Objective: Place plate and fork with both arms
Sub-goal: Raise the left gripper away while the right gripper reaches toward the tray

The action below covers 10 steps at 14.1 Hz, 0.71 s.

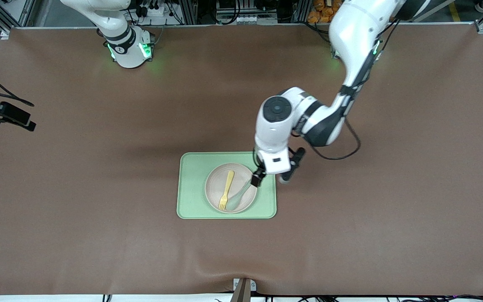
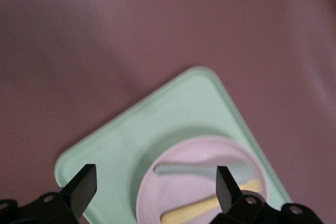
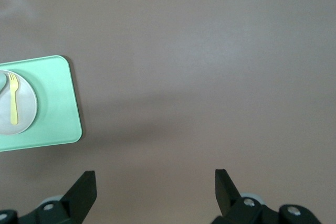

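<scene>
The plate [image 1: 231, 188] sits on the green tray [image 1: 191, 197], near the tray's middle. The fork [image 1: 227, 190] lies on the plate, tines toward the front camera, with a pale green spoon [image 1: 238, 198] beside it, also on the plate. The left gripper [image 2: 153, 187] hangs over the plate's rim at the spoon's handle end, fingers spread wide and holding nothing; fork and spoon lie just below it. The right arm waits off over bare table [image 3: 210, 77], its gripper [image 3: 155, 191] likewise spread and empty, well apart from the tray.
</scene>
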### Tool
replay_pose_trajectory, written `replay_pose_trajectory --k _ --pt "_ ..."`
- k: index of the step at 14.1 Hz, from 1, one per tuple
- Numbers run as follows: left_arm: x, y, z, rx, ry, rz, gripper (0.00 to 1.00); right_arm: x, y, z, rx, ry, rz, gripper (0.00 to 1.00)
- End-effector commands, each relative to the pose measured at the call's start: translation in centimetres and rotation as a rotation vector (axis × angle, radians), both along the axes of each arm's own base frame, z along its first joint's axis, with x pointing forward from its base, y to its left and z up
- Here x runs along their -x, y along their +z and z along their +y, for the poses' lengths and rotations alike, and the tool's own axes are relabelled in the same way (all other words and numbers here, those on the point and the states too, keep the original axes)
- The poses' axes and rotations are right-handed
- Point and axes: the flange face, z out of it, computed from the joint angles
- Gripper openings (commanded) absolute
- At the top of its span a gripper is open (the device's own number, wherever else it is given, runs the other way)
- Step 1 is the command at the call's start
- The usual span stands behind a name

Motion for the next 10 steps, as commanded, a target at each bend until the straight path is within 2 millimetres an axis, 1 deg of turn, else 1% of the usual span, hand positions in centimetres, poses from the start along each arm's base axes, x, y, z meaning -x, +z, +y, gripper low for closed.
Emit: replay_pose_trajectory --k 1,2,3,4,5,6,7,8,9,10 --pt "-2.2 4.7 6.3 -0.046 -0.010 -0.011 1.00 -1.6 -2.1 1.2 -0.013 0.026 0.029 1.00" --pt "-3.3 6.2 8.9 -0.053 -0.001 -0.016 1.00 -2.1 -3.2 1.5 -0.014 0.029 0.047 1.00" --pt "-4.2 7.4 11.4 -0.052 0.023 -0.019 1.00 -2.7 -4.1 2.3 -0.015 0.037 0.053 1.00" --pt "-5.1 9.0 14.0 -0.051 0.051 -0.029 1.00 -3.2 -4.5 4.5 -0.006 0.051 0.036 1.00" --pt "-5.7 10.5 16.5 -0.054 0.064 -0.033 1.00 -3.8 -5.3 6.6 0.001 0.028 0.025 1.00" --pt "-5.9 11.8 18.5 -0.057 0.058 -0.023 1.00 -4.3 -6.3 8.2 0.000 -0.006 0.028 1.00" --pt "-5.9 13.7 20.5 -0.058 0.047 -0.015 1.00 -4.9 -8.2 10.5 0.003 0.007 0.044 1.00" --pt "-5.6 15.3 21.8 -0.066 0.024 -0.014 1.00 -5.6 -9.9 13.1 0.008 0.040 0.040 1.00" --pt "-5.2 16.8 23.1 -0.080 0.000 -0.011 1.00 -6.4 -11.2 15.2 0.006 0.037 0.027 1.00" --pt "-4.7 18.2 24.2 -0.093 -0.032 0.000 1.00 -7.4 -12.5 16.8 0.003 -0.003 0.023 1.00"
